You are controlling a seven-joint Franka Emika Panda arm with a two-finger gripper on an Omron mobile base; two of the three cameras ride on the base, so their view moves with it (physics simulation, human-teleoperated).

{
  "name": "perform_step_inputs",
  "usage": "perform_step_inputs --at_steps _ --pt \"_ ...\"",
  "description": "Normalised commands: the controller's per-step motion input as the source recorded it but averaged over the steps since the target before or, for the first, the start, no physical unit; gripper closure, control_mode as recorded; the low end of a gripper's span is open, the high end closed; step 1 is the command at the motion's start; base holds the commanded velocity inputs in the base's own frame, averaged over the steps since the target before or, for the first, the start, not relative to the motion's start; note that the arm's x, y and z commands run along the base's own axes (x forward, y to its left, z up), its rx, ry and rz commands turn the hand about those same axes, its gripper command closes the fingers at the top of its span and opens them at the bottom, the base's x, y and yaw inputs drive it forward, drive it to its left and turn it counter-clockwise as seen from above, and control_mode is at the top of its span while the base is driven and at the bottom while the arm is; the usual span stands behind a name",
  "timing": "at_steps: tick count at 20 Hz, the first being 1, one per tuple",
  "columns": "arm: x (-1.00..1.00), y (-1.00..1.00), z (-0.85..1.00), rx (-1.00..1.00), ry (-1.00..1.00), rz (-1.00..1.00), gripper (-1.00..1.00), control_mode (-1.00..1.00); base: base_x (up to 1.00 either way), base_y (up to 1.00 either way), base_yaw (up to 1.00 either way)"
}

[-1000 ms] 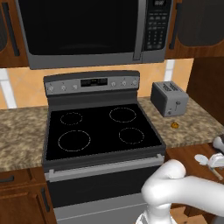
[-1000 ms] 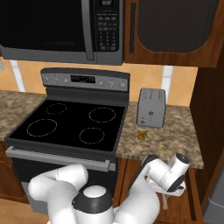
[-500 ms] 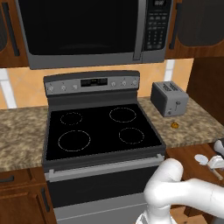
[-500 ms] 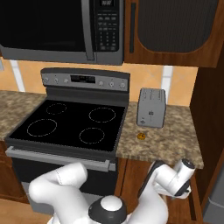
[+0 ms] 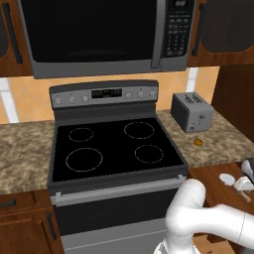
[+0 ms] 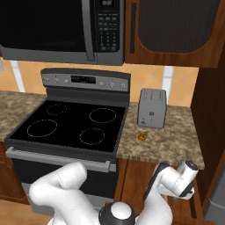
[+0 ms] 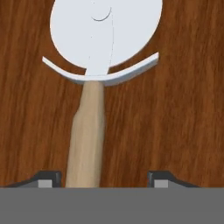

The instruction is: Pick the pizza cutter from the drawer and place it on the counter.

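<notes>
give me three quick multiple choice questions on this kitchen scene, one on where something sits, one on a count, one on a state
1. Where is the toaster?
A. on the counter right of the stove
B. on the stovetop
C. in the drawer

2. How many burner rings mark the stovetop?
A. two
B. four
C. six

3. How do the fingers stand around the pizza cutter?
A. apart, handle between them
B. clamped on the disc
C. clamped on the handle

Answers: 1 A, it stands on the granite. 2 B, four rings show. 3 A, gaps show beside the handle, which lies on the drawer wood.

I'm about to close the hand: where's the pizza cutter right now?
In the hand view the pizza cutter lies flat on the drawer's wood floor, handle running down between the fingertips nearer the left one, disc at the far end. The hand is open.
</notes>
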Motion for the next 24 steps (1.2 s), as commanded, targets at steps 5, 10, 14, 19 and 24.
perform_step_inputs --at_steps 5,10,14,19,24 --pt "-0.25 0.24 -0.53 -0.02 0.0 0.0 1.0 -1.0 0.0 0.0 0.0" --pt "-0.81 0.63 -0.74 -0.11 0.0 0.0 1.0 -1.0 0.0 0.0 0.0" --pt "-0.75 0.13 -0.01 -0.01 -0.08 0.01 1.0 -1.0 0.0 0.0 0.0" --pt "-0.63 0.01 0.51 0.0 -0.28 0.0 1.0 -1.0 0.0 0.0 0.0" --pt "-0.36 0.27 0.92 -0.11 -0.05 0.0 1.0 -1.0 0.0 0.0 0.0"
